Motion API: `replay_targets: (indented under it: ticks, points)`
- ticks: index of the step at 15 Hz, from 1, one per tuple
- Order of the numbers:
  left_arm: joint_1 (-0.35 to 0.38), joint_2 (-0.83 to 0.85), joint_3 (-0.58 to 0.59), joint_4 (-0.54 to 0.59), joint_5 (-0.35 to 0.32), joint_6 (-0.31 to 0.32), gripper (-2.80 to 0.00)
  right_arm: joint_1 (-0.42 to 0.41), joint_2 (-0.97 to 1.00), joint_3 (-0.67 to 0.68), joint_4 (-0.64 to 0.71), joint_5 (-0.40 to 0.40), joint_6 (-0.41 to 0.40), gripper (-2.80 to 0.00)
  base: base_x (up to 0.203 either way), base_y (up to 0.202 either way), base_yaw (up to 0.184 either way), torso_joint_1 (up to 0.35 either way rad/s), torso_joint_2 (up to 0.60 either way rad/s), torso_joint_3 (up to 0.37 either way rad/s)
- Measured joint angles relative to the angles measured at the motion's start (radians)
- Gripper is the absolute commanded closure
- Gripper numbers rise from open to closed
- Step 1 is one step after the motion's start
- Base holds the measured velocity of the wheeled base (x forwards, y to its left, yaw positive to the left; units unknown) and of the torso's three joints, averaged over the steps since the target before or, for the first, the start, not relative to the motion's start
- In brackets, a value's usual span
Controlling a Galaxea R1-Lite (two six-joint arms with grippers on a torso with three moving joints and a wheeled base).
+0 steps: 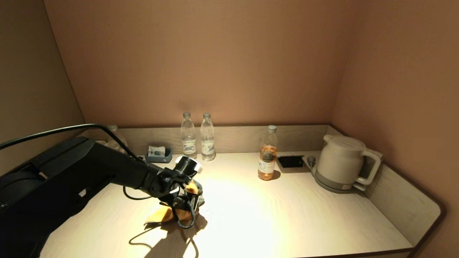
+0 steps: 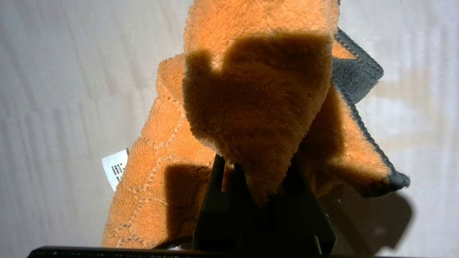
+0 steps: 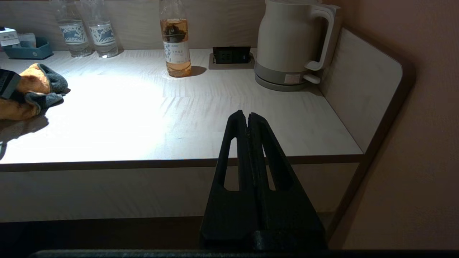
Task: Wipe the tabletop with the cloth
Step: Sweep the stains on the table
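The orange cloth with a grey edge [image 1: 165,214] lies bunched on the left part of the pale wooden tabletop [image 1: 287,215]. My left gripper [image 1: 187,205] points down onto it and is shut on a fold of the cloth [image 2: 258,89]; in the left wrist view the left gripper [image 2: 256,168] has the fold between its black fingers [image 2: 215,186]. The cloth also shows in the right wrist view [image 3: 32,84]. My right gripper [image 3: 248,114] is shut and empty, parked in front of and above the table's front edge, out of the head view.
Two clear water bottles [image 1: 188,136] [image 1: 207,138] and a teal tray [image 1: 158,154] stand at the back wall. A tea bottle [image 1: 268,154], a socket panel [image 1: 290,162] and a white kettle [image 1: 340,163] stand at the back right. A raised rim [image 1: 408,193] lines the right side.
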Motion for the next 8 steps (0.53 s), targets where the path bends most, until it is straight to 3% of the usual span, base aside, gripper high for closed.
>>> replay_targets:
  ticks: [5,8]
  points:
    - [-0.108,-0.111,0.114,0.006,0.001,-0.116,0.0,0.0,0.0,0.0,0.0,0.0,0.0,0.0,0.0,0.0,0.0,0.0,0.0,0.0]
    - [-0.158,-0.123,0.123,-0.003,0.0,-0.132,0.0,0.0,0.0,0.0,0.0,0.0,0.0,0.0,0.0,0.0,0.0,0.0,0.0,0.0]
